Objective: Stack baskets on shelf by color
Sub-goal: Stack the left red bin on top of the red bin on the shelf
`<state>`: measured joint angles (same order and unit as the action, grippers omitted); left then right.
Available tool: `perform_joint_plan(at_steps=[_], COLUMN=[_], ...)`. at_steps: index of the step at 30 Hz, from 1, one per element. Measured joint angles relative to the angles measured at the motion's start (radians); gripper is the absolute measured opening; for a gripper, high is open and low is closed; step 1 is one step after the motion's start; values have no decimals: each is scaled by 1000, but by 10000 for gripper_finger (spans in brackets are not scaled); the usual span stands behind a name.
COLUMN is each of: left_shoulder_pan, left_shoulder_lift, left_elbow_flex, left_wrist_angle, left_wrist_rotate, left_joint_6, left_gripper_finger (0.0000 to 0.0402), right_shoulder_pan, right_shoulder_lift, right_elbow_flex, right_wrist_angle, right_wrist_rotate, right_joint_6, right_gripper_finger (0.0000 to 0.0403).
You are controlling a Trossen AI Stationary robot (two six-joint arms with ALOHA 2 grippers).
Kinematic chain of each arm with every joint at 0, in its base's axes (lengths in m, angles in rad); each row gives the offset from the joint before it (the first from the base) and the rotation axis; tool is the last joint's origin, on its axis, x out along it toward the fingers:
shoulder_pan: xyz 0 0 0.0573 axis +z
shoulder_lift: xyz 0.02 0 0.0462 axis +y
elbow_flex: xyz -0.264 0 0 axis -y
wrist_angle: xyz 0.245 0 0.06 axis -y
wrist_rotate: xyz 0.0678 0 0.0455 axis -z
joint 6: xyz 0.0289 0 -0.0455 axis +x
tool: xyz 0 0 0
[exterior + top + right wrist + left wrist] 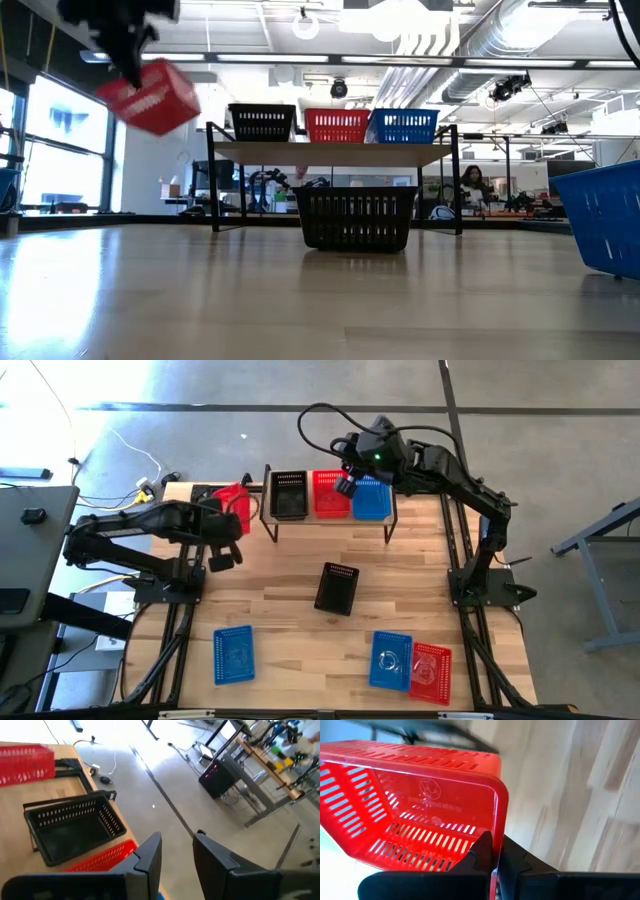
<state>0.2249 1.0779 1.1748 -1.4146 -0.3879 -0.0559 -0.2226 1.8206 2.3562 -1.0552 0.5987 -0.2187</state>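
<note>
My left gripper [496, 854] is shut on a red basket [233, 502], carried in the air by the left end of the shelf [325, 521]; in the low view this red basket [150, 95] hangs tilted, high above the table. A black basket [289, 494], a red basket [329, 495] and a blue basket [372, 502] stand side by side on the plank. My right gripper [347, 486] hovers open above the shelf's red and blue baskets, touching nothing. Another black basket [336, 588] stands on the table in front of the shelf. My left gripper holds the red basket by one side wall at its rim [495, 827]. The wall is pinched with one finger [481, 851] inside the basket and the other [516, 861] outside. The basket is lifted clear of the table and tilted.
Near the table's front edge lie a blue basket [233, 654] on the left and, on the right, a blue basket [391, 660] beside a red basket [431, 672]. Bare wood lies between them and the shelf, around the black basket. Cables run over the floor behind the table.
</note>
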Motion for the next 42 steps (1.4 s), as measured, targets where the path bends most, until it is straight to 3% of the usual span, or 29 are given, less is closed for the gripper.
perform_joint_plan(at_steps=[16, 27, 32, 36, 42], left_shoulder_pan=[2, -25, -73, -110, -125], left_shoulder_lift=[160, 333, 386, 409, 427], left_elbow_flex=[385, 420, 421, 420, 419], left_wrist_angle=[140, 119, 117, 138, 243], left_wrist_rotate=[-263, -441, -538, -525, -366], left_joint_6=[254, 364, 408, 409, 357], left_gripper_finger=[0, 0, 0, 0, 0], right_shoulder_pan=[0, 0, 0, 1, -2], right_shoulder_lift=[0, 0, 0, 0, 0], right_elbow_flex=[0, 0, 0, 0, 0], right_wrist_angle=[-78, -58, -18, -17, -20], right_wrist_rotate=[-7, -143, -210, -238, -227], right_joint_6=[196, 529, 585, 584, 568], right_gripper_finger=[99, 99, 99, 99, 99])
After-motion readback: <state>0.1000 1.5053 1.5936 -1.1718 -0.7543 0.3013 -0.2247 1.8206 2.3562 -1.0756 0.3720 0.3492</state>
